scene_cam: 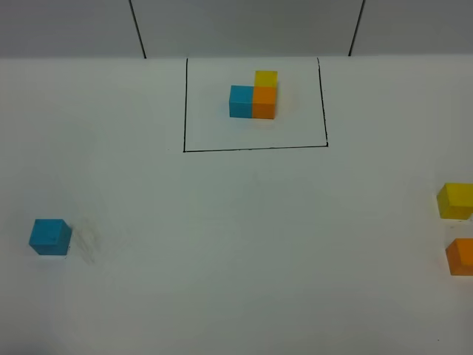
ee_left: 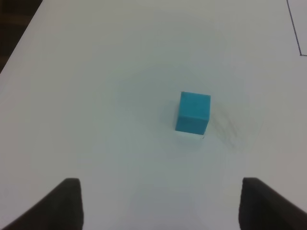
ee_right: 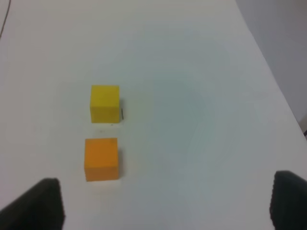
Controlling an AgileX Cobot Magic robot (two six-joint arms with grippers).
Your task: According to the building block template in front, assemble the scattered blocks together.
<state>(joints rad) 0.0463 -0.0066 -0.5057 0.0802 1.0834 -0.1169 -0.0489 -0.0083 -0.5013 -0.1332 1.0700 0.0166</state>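
Note:
The building block template (scene_cam: 254,96) sits at the back inside a black drawn rectangle: blue, orange and yellow cubes in an L. A loose blue cube (scene_cam: 50,237) (ee_left: 193,112) lies at the far left of the table. At the right edge lie a loose yellow cube (scene_cam: 454,200) (ee_right: 105,103) and a loose orange cube (scene_cam: 461,257) (ee_right: 101,158). My left gripper (ee_left: 160,203) is open, its dark fingertips apart and short of the blue cube. My right gripper (ee_right: 168,203) is open, short of the orange and yellow cubes. Neither arm shows in the high view.
The white table (scene_cam: 244,244) ends at a grey wall at the back. The drawn frame line (scene_cam: 255,148) runs across the back middle. In the left wrist view the table's edge (ee_left: 21,36) drops to a dark floor.

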